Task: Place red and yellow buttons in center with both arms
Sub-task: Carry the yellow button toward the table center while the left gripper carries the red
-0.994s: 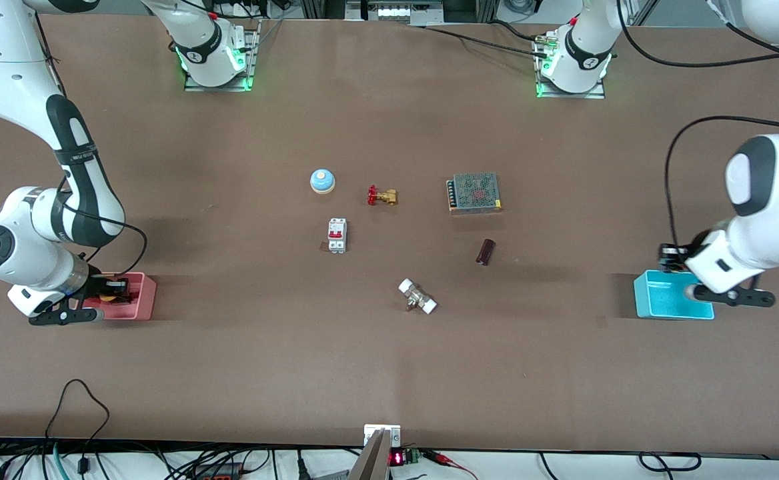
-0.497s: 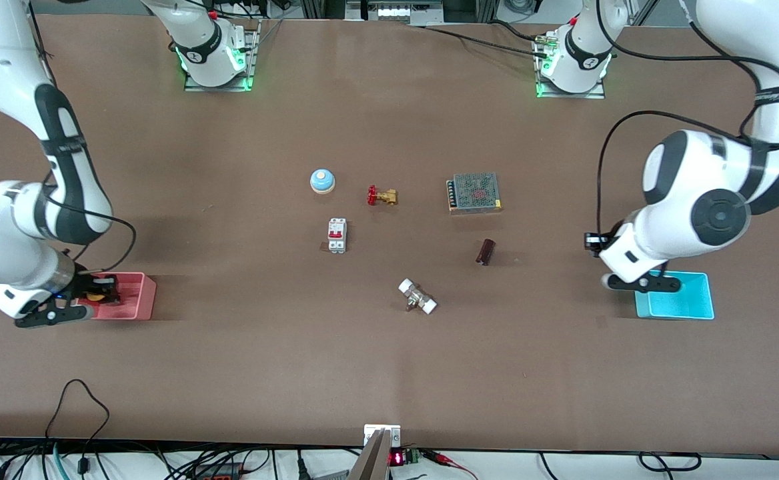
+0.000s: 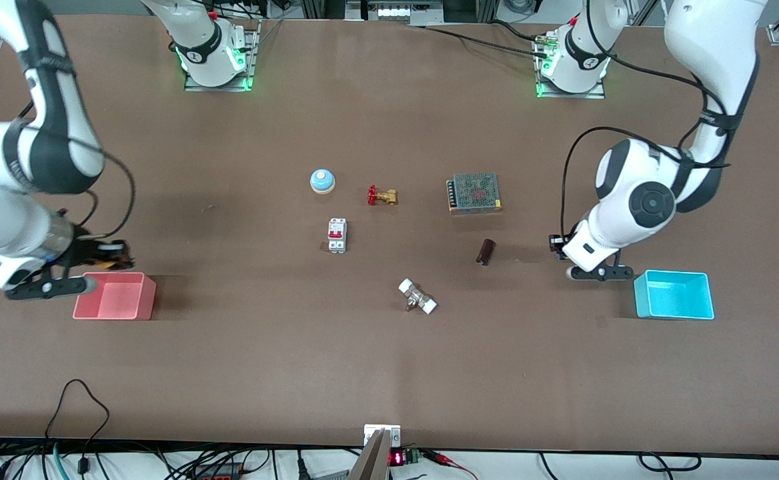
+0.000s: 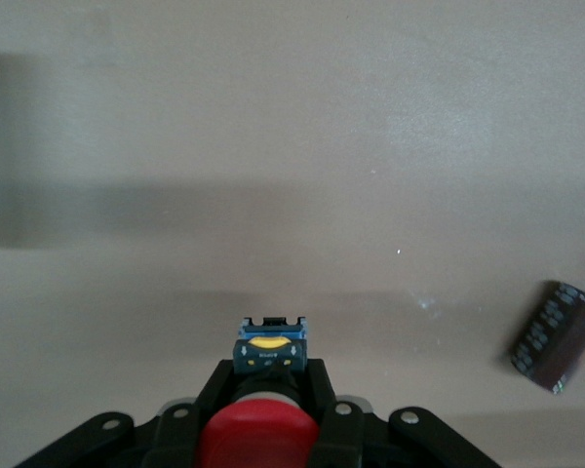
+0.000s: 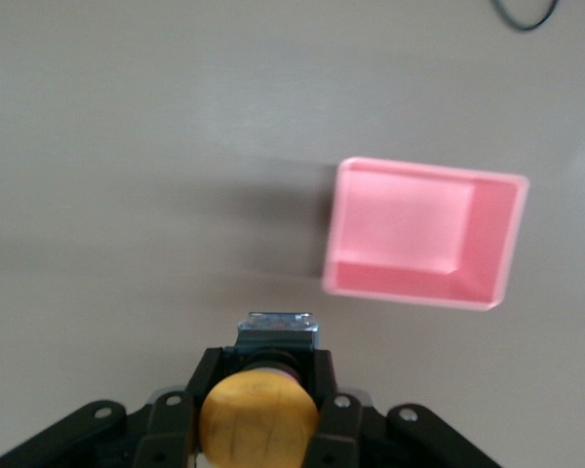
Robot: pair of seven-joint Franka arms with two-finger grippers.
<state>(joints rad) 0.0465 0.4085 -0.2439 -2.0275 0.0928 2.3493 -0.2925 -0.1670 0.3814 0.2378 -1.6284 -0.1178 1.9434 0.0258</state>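
Note:
My left gripper (image 3: 557, 243) is shut on the red button (image 4: 261, 437). It holds the button over bare brown table (image 3: 389, 373), between the cyan bin (image 3: 673, 295) and a dark capacitor (image 3: 485, 252). In the left wrist view the fingers (image 4: 314, 382) clamp the red button. My right gripper (image 3: 111, 254) is shut on the yellow button (image 5: 258, 417) and holds it well above the table beside the pink bin (image 3: 115, 296). The pink bin (image 5: 424, 234) looks empty in the right wrist view. Both buttons are mostly hidden by the grippers in the front view.
Around the table's middle lie a blue-and-white bell (image 3: 322, 181), a brass valve with red handwheel (image 3: 381, 195), a metal-mesh box (image 3: 474, 193), a white and red breaker (image 3: 337, 235) and a white-ended fitting (image 3: 417, 297). The capacitor (image 4: 559, 336) also shows in the left wrist view.
The right gripper has lifted the yellow button out of the pink bin. The left gripper has left the cyan bin and moved toward the table's middle with the red button.

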